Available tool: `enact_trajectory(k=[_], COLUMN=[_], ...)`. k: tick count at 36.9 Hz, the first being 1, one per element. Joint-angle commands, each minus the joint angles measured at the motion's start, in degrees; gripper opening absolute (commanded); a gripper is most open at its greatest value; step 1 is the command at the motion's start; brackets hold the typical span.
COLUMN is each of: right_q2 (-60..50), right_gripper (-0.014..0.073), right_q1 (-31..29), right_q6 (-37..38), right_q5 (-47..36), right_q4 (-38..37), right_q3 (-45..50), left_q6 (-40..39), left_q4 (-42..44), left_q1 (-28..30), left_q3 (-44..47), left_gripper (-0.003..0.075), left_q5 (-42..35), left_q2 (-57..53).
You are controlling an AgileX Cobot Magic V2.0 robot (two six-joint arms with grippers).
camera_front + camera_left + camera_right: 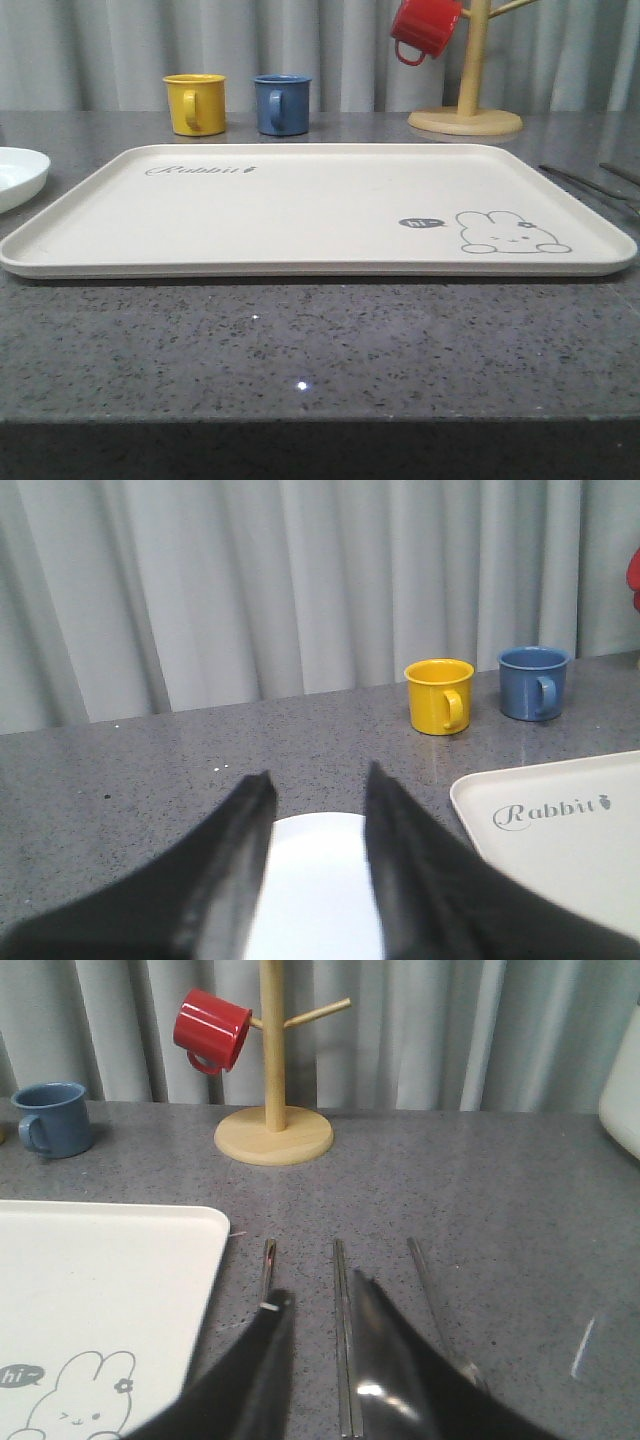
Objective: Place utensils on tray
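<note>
Utensils: three thin silver pieces lie on the grey table, just right of the tray. In the right wrist picture they sit in the lower middle, side by side: a fork (267, 1265), the chopsticks (342, 1330) and a spoon (437, 1305).
Right gripper (322, 1305): its two black fingers are spread apart and hold nothing. The chopsticks run between them.
Left gripper (318, 785): its black fingers are also apart and hold nothing. It hangs over a round white plate (315, 870).
Tray (300, 210): big, flat and cream. It fills the middle of the front picture and has nothing on it. A grey rabbit is drawn at its lower right and the word "Rabbit" at its upper left.
Table (320, 350): dark grey stone with small specks.
Mugs: a yellow mug (195, 103) and a blue mug (281, 103) stand behind the tray, upper left of the front picture.
Mug tree (466, 70): wooden, upper right, with a red mug (424, 28) hanging on it.
Room: pale grey curtains (320, 50) hang across the back.
</note>
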Motion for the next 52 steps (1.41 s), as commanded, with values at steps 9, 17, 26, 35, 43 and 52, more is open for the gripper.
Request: enact_trajectory(k=[9,17,26,35,43,52], right_q2=[0.73,0.73,0.73,0.73,0.73,0.73], right_gripper=[0.0498,0.0498,0.0498,0.0498,0.0498,0.0498], right_q1=[-0.21,-0.21,-0.21,-0.21,-0.21,-0.21], right_q6=[-0.20,-0.20,-0.20,-0.20,-0.20,-0.20], right_q5=[-4.33,-4.33,-4.33,-4.33,-4.33,-4.33], right_q4=[-0.13,-0.13,-0.13,-0.13,-0.13,-0.13], right_q3=[-2.04,-2.04,-2.04,-2.04,-2.04,-2.04], left_q6=[-0.44,-0.44,3.80,4.35,4.35,4.35], left_q4=[-0.72,-1.75,-1.53,0.15,-0.07,-0.07], left_q1=[-0.06,-1.18,-8.04,-8.35,-8.35,-8.35], left_q3=[-2.04,-7.61,-26.88,-37.57,-40.53,-40.61], left_gripper=[0.0547,0.0547,0.0547,0.0464,0.0356,0.0296], left_q5=[-5.02,2.00,31.88,44.95,45.69,45.83], left_q2=[0.62,7.40,30.18,49.01,59.66,63.47])
